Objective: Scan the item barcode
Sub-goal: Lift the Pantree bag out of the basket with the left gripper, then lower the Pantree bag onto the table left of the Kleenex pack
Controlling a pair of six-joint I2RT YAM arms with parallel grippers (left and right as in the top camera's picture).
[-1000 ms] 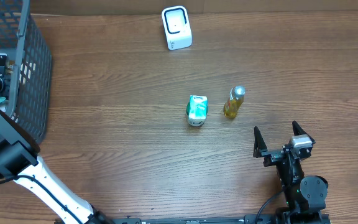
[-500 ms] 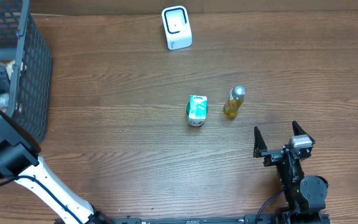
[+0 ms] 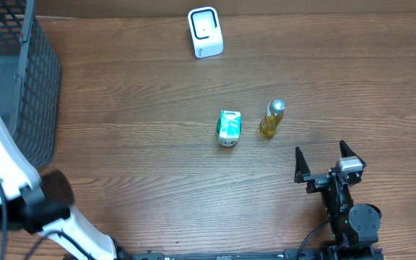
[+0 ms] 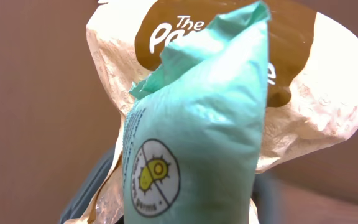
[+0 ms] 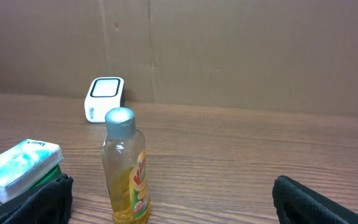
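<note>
The white scanner (image 3: 205, 32) stands at the far edge of the table, with a rounded square window on its front. In the middle of the table lies a small white and blue-green tissue pack (image 3: 229, 127). Just beside it, not touching, a clear bottle (image 3: 271, 119) stands up straight, with yellow liquid inside and a silver cap. Very close to the left wrist camera is a blue-green packet (image 4: 197, 137), upright, with a crumpled top and a round white badge. A crinkly cream bag (image 4: 316, 93) with a brown patch and white letters sits right behind it, touching.
</note>
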